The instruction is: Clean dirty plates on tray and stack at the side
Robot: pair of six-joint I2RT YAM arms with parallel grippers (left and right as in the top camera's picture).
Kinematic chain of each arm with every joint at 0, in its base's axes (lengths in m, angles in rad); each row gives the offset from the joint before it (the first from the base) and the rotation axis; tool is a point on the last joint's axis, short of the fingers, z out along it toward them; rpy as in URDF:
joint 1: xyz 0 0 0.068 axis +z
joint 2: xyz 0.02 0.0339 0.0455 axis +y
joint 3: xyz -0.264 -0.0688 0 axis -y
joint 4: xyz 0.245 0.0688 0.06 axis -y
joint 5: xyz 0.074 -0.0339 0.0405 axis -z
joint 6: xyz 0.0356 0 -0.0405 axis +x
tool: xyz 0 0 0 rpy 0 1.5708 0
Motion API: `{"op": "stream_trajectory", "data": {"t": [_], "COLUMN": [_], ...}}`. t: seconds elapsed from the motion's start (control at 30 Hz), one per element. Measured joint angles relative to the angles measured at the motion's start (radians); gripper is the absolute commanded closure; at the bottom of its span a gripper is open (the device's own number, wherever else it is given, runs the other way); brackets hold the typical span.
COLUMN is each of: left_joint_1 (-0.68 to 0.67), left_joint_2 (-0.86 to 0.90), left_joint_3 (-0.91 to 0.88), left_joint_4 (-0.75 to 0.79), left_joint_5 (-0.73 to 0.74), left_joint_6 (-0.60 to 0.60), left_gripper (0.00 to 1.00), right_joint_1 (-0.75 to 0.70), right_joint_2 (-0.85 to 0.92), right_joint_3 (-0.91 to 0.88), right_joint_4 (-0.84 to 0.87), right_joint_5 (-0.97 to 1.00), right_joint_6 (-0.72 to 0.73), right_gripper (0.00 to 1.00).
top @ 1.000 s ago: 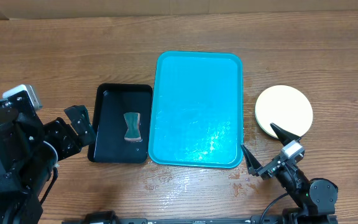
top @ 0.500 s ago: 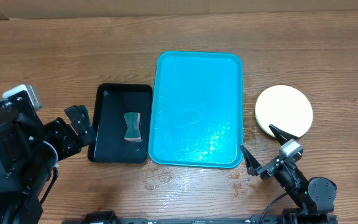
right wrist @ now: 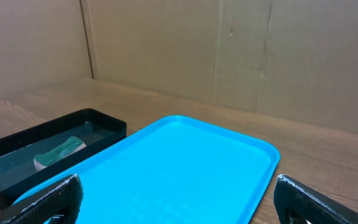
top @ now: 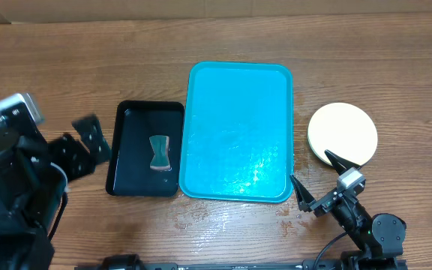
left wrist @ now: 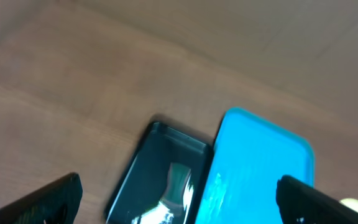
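Tray bare, plates stacked at the side: the task looked to be at its end.
At 5 o'clock the right gripper [top: 310, 165] hung with jaws spread, holding nothing; at 9 o'clock the left gripper [left wrist: 178, 185] was likewise spread and empty, beside the black rectangular plastic tub [top: 148, 104] holding a grey-green sponge [top: 159, 153]. The large turquoise rectangular plastic tray [top: 238, 90] lay centre, empty. The round pale yellow-green plastic plates [top: 342, 133] sat stacked at 3 o'clock on the brown wood-grain tabletop [top: 381, 60]. Probably only parking both arms remained.

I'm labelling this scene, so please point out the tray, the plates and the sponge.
tray [top: 238, 105], overhead view, bare floor near its middle.
plates [top: 343, 133], overhead view, centre of the top plate.
sponge [top: 160, 153], overhead view, its narrow waist.
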State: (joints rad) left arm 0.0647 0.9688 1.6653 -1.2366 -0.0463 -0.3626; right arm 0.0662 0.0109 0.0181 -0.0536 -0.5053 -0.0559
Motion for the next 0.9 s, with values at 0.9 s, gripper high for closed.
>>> {"op": "stream_trajectory", "data": {"t": [0.9], "left_joint_1": [-0.059], "left_joint_2": [-0.951], "left_joint_3": [-1.454], "left_joint_4": [1.162], "left_joint_5": [0.077], "left_joint_6": [0.154], "left_gripper": [0.0], "right_joint_1": [0.0], "right_joint_2": [0.0], "right_joint_3": [0.0], "right_joint_4": [0.0], "right_joint_5": [0.0], "right_joint_6": [0.0], "right_gripper": [0.0]}}
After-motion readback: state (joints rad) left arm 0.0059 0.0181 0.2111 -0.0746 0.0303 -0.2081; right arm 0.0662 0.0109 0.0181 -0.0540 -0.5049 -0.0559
